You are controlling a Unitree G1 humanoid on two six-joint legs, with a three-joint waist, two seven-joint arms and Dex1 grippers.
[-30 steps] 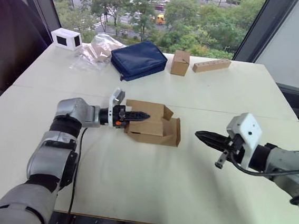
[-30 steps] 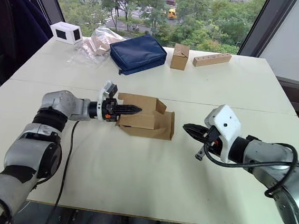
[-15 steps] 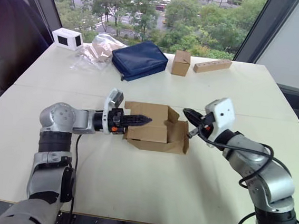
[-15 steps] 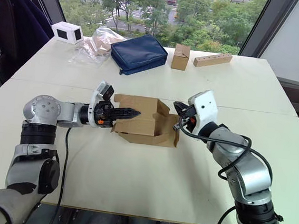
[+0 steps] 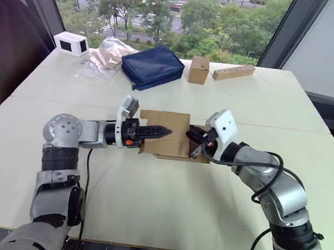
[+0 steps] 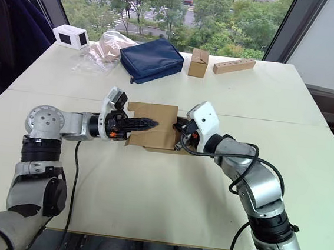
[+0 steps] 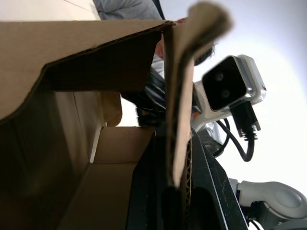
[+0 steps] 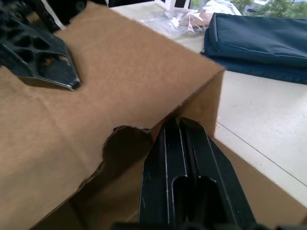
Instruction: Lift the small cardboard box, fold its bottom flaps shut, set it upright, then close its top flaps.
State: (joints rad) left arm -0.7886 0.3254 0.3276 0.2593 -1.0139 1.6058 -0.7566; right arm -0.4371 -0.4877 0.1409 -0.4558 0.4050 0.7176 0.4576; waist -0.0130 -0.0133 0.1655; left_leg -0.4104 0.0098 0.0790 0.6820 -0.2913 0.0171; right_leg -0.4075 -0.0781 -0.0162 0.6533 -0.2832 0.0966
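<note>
The small cardboard box [image 5: 167, 120] lies on its side near the middle of the table, one plain brown face turned up. My left gripper [image 5: 165, 131] reaches in from the left and is shut on one wall of the box [image 7: 177, 120]; the wrist view shows the cardboard pinched between the fingers. My right gripper [image 5: 191, 133] is shut, fingers together. It presses against the box's right end, with its tip [image 8: 177, 129] at the notched edge of a flap [image 8: 120, 96]. The large flap at that end still sticks out.
At the far side of the table [image 5: 147, 206] sit a navy pouch [image 5: 152, 66], a small taped brown box [image 5: 199, 69], a long tan block [image 5: 234, 72], a clear plastic bag [image 5: 102, 57] and a white box [image 5: 71, 43]. A dark jacket hangs at the left.
My right gripper swung in from the right and reached the open right end of the box. The left gripper kept its hold on the box wall.
</note>
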